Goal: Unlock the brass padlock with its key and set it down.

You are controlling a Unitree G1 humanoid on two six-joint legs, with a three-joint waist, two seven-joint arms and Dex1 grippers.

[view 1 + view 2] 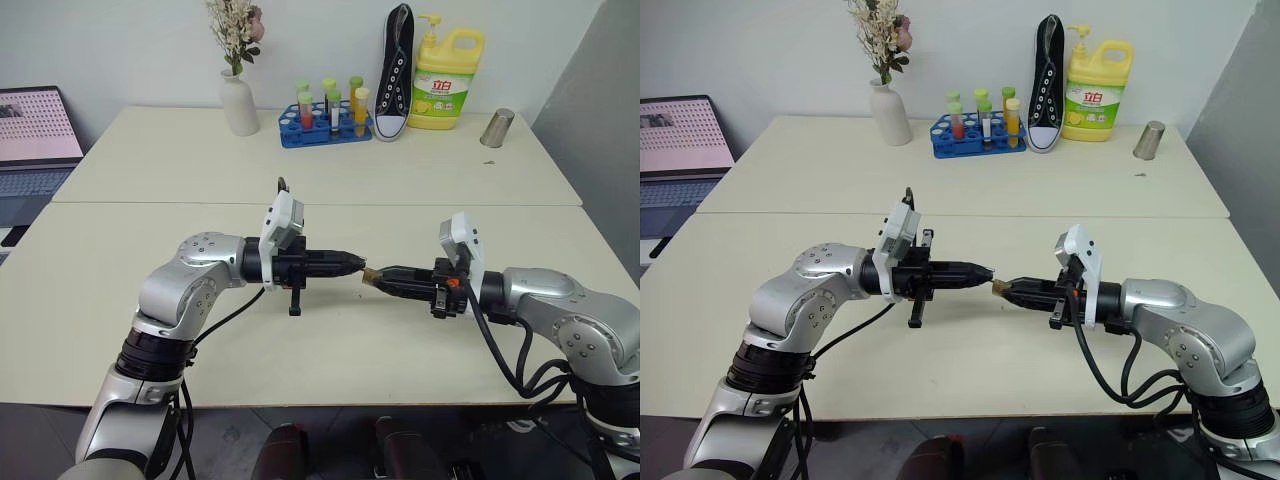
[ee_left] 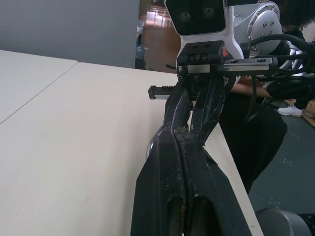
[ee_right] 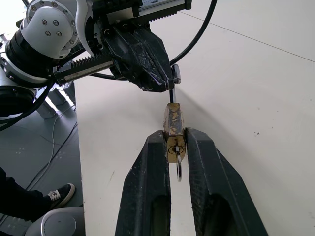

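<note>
The brass padlock (image 3: 173, 129) hangs in the air above the table, clamped by its sides between the fingers of my right gripper (image 3: 173, 141), which is shut on it. Its keyhole end faces the right wrist camera, and a thin silvery loop (image 3: 178, 169) hangs below that end. I cannot make out the key clearly. The thin silver shackle (image 3: 172, 94) runs from the lock body into the tips of my left gripper (image 3: 166, 82), which is shut on it. In the head views the two grippers (image 1: 356, 265) (image 1: 374, 277) meet tip to tip over the near table, with the padlock (image 1: 997, 287) between them.
At the far edge of the back table stand a white vase of flowers (image 1: 238, 100), a blue rack of test tubes (image 1: 325, 125), a black shoe (image 1: 397, 75), a yellow detergent bottle (image 1: 445, 80) and a metal cup (image 1: 497, 128). A laptop (image 1: 35, 140) sits at far left.
</note>
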